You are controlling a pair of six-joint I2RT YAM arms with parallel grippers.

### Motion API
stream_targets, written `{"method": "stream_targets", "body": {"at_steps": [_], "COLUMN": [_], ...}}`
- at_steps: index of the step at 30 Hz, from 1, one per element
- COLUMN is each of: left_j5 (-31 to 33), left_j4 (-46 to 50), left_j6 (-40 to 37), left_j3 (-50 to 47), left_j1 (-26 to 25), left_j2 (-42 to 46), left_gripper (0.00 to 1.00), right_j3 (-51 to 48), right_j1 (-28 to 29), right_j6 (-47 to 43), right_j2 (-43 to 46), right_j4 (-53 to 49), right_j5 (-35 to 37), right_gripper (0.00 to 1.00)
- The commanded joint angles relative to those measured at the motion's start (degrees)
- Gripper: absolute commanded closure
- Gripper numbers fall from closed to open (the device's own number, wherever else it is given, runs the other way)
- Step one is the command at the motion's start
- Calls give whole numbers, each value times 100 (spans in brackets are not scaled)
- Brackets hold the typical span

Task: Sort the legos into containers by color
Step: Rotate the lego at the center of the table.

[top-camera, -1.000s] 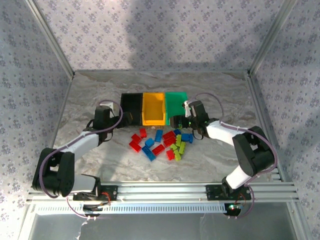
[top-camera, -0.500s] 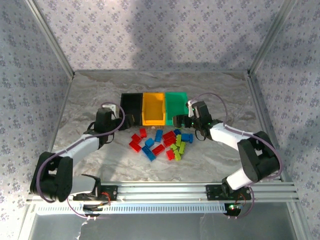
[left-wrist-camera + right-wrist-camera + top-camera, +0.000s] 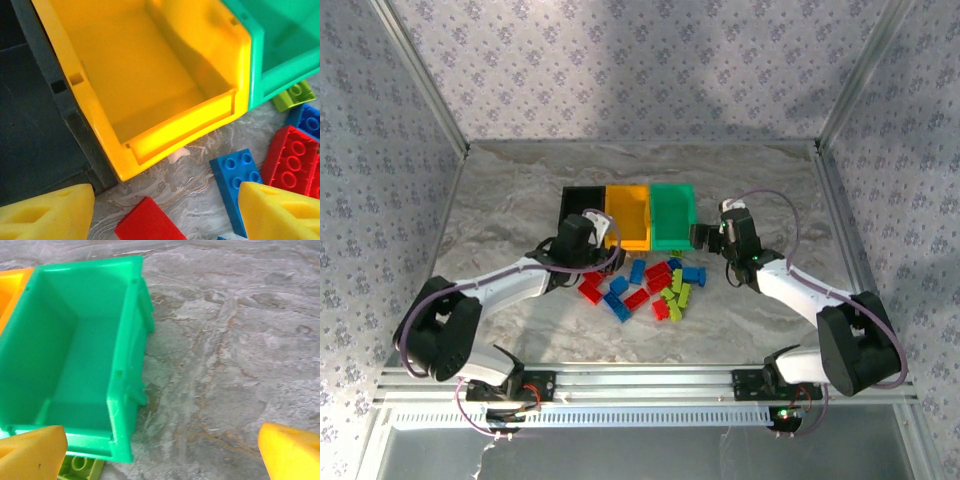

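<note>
Legos (image 3: 658, 272) in red, blue and lime green, heaped loosely on the marbled table (image 3: 500, 200) just in front of three bins set in a row: black bin (image 3: 580, 200), yellow-orange bin (image 3: 628, 212), green bin (image 3: 672, 210), sides touching. Left gripper (image 3: 160, 212) low at the pile's left edge, before the black and yellow-orange bins, fingers (image 3: 47, 212) spread wide, clamping nothing. Red brick (image 3: 150, 225) flat on the table between them, blue brick (image 3: 235, 175) just beside one finger. Right gripper (image 3: 162, 455) near the green bin's right front corner, also spread wide and bare. Lime brick (image 3: 80, 467) tucked against that bin's front wall, close to one finger.
</note>
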State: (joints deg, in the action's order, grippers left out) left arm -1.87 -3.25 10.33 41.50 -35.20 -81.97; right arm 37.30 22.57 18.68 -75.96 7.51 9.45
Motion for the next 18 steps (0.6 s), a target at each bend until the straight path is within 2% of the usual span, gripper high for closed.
{"method": "stream_targets", "body": {"at_steps": [1,8,11,18], "left_j5": [340,764,1023,851], "left_j4": [578,1115,1001,914], "left_j6": [-13,112,91,213], "left_j3": [287,301,25,247], "left_j1": [-81,-318,-383,-413], "left_j2": [-64,99,129,-313], "left_gripper": [27,29,28,29], "right_j3": [-51,-47,-23,-22], "right_j1": [-28,-24,-21,8], "right_j6": [114,189,207,215], "right_j2": [17,55,60,-5], "right_j4": [-118,-135,-161,-126], "right_j5": [229,283,270,360], "right_gripper": [0,0,0,0]}}
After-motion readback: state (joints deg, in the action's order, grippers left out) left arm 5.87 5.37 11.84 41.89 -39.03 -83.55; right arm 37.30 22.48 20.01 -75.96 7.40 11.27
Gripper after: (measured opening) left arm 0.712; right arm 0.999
